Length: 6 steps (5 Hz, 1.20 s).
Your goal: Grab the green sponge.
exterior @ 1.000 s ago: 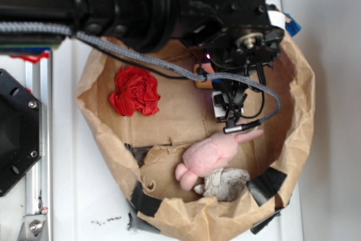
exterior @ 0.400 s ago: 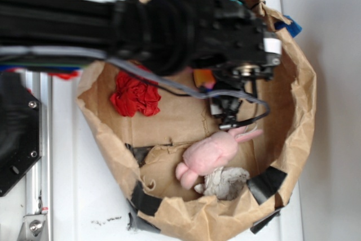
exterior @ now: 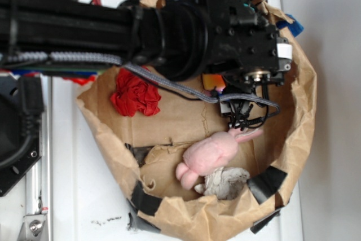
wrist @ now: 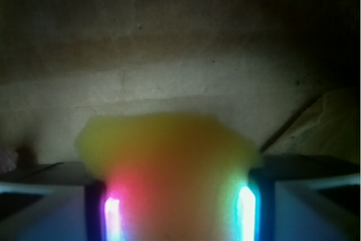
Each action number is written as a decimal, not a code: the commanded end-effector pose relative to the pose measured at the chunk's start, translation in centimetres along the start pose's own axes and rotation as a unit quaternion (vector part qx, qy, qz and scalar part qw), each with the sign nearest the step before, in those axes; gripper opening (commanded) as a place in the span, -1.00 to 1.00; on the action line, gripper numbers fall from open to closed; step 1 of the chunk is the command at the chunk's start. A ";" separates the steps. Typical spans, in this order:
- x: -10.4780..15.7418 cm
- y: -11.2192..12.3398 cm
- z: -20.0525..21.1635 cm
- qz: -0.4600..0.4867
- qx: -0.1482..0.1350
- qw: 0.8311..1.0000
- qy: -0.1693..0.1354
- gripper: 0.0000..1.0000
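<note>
The green sponge point(wrist: 169, 145) is a yellow foam block that fills the space between my fingers in the wrist view, lit red on one side and green on the other. My gripper point(wrist: 176, 201) is shut on the sponge, with a finger pressed against each side. From outside, only a small orange-yellow corner of the sponge point(exterior: 212, 81) shows beneath the black wrist. The gripper point(exterior: 221, 86) itself is mostly hidden by the arm, over the upper right part of the paper-lined basin.
The crumpled brown paper basin wall point(exterior: 302, 111) surrounds the work area. A red ruffled cloth point(exterior: 135, 95) lies at its left. A pink plush bunny point(exterior: 211, 153) and a grey plush lump point(exterior: 227, 183) lie at the front. A metal rail point(exterior: 39, 156) runs along the left.
The arm has moved down, bringing the gripper a little lower to the sponge. Cloth and bunny stay where they were.
</note>
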State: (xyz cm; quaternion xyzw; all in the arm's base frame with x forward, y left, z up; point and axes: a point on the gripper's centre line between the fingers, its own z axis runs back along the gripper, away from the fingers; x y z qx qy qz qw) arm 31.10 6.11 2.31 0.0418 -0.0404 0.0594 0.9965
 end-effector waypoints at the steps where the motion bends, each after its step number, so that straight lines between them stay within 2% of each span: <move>1: -0.7 0.1 7.3 -0.012 -0.051 0.996 -0.067 -1.00; 2: -1.5 -0.7 12.5 -0.001 -0.073 0.995 -0.062 -1.00; 3: -2.4 -1.8 15.6 0.001 -0.073 0.996 -0.056 -1.00; 4: -3.4 -2.3 17.1 -0.014 -0.075 0.996 -0.052 -1.00; 6: -3.8 -2.5 17.2 -0.020 -0.068 0.996 -0.054 -1.00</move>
